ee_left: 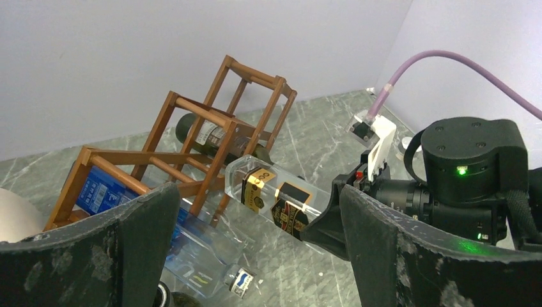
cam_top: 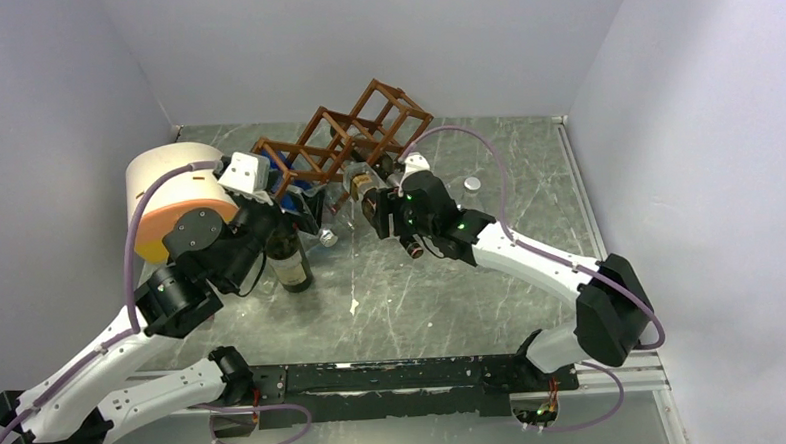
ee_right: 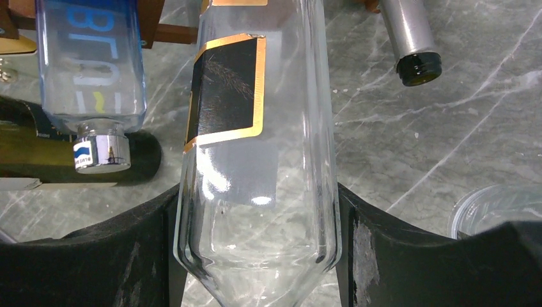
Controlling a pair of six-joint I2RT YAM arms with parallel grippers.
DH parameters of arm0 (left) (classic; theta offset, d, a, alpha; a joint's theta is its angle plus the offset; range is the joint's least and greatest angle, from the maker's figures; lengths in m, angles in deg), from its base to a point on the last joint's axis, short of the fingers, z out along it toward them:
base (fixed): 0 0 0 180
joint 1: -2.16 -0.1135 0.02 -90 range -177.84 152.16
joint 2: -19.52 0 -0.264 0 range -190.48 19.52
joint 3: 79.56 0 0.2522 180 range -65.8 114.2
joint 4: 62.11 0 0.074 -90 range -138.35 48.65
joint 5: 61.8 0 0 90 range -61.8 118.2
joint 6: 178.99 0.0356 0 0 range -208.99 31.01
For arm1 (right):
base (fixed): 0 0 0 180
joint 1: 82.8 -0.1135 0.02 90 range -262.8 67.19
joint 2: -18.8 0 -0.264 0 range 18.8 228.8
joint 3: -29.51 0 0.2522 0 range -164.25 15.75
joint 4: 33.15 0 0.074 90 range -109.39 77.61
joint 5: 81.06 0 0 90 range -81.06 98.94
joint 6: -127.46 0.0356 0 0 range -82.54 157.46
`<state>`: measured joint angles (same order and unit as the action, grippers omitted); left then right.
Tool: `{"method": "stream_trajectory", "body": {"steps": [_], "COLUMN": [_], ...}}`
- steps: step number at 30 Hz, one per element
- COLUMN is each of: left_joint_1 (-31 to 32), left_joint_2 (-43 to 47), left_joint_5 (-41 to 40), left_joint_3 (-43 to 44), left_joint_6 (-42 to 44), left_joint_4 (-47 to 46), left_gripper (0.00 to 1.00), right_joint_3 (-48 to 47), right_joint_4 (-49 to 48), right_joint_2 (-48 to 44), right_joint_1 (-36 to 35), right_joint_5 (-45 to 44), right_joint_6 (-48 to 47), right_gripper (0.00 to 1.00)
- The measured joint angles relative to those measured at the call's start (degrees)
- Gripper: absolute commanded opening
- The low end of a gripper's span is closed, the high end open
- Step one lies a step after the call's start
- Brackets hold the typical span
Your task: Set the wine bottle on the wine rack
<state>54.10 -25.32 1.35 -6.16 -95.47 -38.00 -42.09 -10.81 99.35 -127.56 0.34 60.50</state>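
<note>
The grey marbled bench (cam_top: 452, 299) stands between pale walls (cam_top: 361, 43). At its back the wine rack (cam_top: 350, 139) leans tilted, with a dark bottle (ee_left: 204, 132) and a blue bottle (ee_left: 192, 249) lying in its cells. In front of the rack the right fingers (ee_right: 409, 256) grasp a clear bottle (ee_right: 262, 160), whose far end is at the rack's frame. The left fingers (ee_left: 96, 256) are spread with nothing between them. A cream-and-orange cylinder (cam_top: 173, 197) sits left of the rack.

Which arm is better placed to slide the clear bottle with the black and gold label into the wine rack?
Right. The right pincer is shut on the clear bottle, whose far end is at the wine rack. The left pincer is open, holding nothing.
</note>
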Motion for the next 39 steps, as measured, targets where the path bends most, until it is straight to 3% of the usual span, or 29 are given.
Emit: {"method": "stream_trajectory", "body": {"steps": [18, 31, 36, 39], "left_joint_1": [0.00, 0.00, 0.00, 0.00], "left_joint_2": [1.73, 3.91, 2.89, 2.60], "left_joint_5": [-1.53, -1.51, -1.44, -1.18], "left_joint_3": [6.86, 8.39, 9.22, 9.33], "left_joint_6": [-1.99, -2.12, -2.12, -2.21], "left_joint_4": [9.79, 12.55, 13.84, 14.43], "left_gripper": [0.98, 0.99, 0.99, 0.99], "right_joint_3": [-0.31, -5.55, -7.63, -8.96], "right_joint_4": [-5.88, -11.45, -14.10, -15.91], "right_joint_2": [2.01, 11.52, 14.99, 17.14], "right_joint_1": [0.00, 0.37, 1.97, 4.79], "right_joint_5": [-3.02, -3.76, -1.42, 4.31], "right_joint_6": [-1.79, -5.29, -6.58, -7.10], "right_gripper": [0.00, 0.00, 0.00, 0.00]}}
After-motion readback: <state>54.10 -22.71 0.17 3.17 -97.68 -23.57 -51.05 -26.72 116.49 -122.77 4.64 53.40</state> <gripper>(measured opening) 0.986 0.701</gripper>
